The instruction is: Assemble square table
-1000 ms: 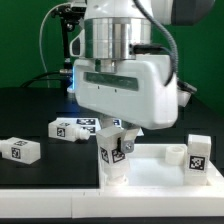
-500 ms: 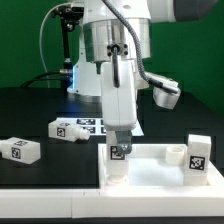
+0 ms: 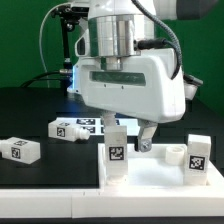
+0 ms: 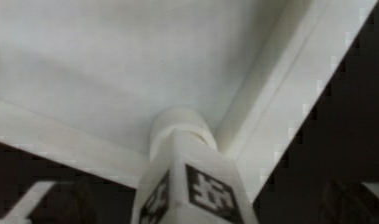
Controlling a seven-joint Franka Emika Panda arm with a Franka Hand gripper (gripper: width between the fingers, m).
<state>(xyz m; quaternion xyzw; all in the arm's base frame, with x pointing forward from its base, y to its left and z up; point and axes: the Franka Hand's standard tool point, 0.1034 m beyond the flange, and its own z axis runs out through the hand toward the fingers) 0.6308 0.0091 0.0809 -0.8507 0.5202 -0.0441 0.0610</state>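
Note:
The white square tabletop (image 3: 160, 178) lies at the exterior view's lower right. One white tagged leg (image 3: 116, 156) stands upright in its near-left corner socket. My gripper (image 3: 131, 140) hangs right over that leg, jaws open. One white finger (image 3: 147, 139) shows to the leg's right, apart from it. In the wrist view the same leg (image 4: 189, 180) rises from the rounded corner of the tabletop (image 4: 115, 70), midway between my gripper's (image 4: 195, 208) spread fingers. A second leg (image 3: 199, 156) stands at the tabletop's right corner beside a round socket (image 3: 175, 153).
Two loose legs lie on the black table to the exterior view's left, one (image 3: 20, 150) near the front and one (image 3: 66, 128) further back. The marker board (image 3: 92, 123) lies behind the tabletop. A white ledge (image 3: 50, 205) runs along the front.
My hand turned about its vertical axis while shut on the leg, then turned back broadside. The leg went from tilted to upright in the corner socket, and the jaws have opened.

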